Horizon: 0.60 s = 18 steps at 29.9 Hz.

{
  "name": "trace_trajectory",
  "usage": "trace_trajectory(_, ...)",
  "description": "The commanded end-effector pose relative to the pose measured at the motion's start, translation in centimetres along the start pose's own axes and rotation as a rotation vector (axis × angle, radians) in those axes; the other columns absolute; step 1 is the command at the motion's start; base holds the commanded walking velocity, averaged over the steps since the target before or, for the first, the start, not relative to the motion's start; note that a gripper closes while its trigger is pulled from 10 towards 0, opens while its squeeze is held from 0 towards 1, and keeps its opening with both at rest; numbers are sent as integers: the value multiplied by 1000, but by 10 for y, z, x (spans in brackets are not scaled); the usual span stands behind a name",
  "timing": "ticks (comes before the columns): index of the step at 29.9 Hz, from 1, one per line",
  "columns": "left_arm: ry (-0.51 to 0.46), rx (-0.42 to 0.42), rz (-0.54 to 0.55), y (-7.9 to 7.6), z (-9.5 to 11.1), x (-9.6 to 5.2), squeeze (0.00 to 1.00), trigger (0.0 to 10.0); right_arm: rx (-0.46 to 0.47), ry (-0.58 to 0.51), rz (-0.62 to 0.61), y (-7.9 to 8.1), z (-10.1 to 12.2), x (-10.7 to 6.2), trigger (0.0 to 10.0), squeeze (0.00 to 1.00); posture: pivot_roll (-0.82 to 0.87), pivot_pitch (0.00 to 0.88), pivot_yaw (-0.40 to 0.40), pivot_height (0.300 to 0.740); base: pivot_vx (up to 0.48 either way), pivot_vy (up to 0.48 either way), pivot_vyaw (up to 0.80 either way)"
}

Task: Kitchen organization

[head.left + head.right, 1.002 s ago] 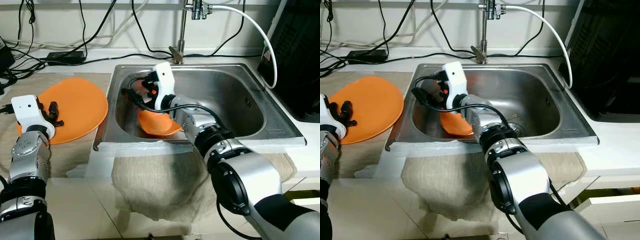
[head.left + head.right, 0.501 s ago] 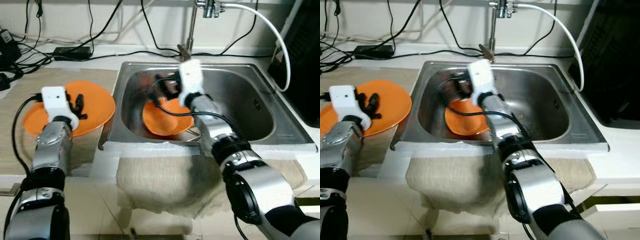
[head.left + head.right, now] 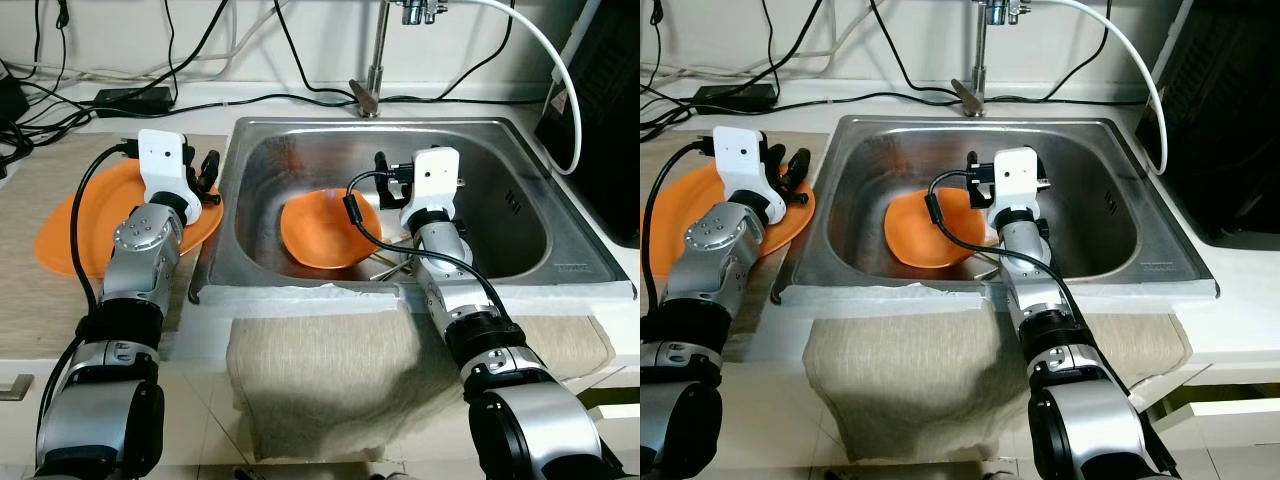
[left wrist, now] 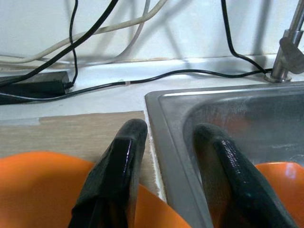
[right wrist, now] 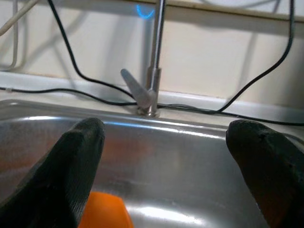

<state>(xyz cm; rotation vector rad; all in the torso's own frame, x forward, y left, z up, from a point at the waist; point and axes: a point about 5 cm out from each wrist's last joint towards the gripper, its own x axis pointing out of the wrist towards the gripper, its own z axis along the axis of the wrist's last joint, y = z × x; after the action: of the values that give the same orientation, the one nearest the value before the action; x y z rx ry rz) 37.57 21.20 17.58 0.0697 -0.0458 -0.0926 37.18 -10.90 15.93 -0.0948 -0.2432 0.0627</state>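
An orange plate (image 3: 85, 225) lies flat on the counter left of the steel sink (image 3: 500, 150). A second orange dish (image 3: 318, 232) rests tilted in the sink's basin, left of centre. My left gripper (image 3: 206, 172) hovers over the plate's right edge by the sink's left rim; in the left wrist view its fingers (image 4: 123, 156) stand a little apart with nothing between them. My right gripper (image 5: 166, 142) is open wide above the basin, just right of the dish, pointing at the faucet (image 5: 152, 61) and holding nothing.
Thin pale sticks (image 3: 388, 266) lie on the sink floor near the front. A beige cloth (image 3: 330, 370) hangs over the counter's front edge. Black cables and a power brick (image 3: 130, 98) run along the back wall. A white hose (image 3: 545, 70) curves to a black appliance (image 3: 610, 110) at right.
My right gripper has left the orange dish and moved right across the sink; the dish now lies in the basin. My left gripper has crossed the plate to its right edge. The camera shifted.
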Motion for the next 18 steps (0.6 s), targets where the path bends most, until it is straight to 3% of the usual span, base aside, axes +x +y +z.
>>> trace_trajectory(1,-6,24,-5,1,2,0,0,10000,0,-1,-7,1,0,-2,10000,0,18,0,19,740,0,0,0)
trace_trajectory(5,-11,-3,-7,1,4,0,0,10000,1,7,-7,2,-2,-6,10000,0,28,0,12,740,0,0,0)
trace_trajectory(18,-50,-11,-27,4,17,2,0,10000,-11,9,43,16,-6,-16,10000,0,31,0,12,740,0,476,0)
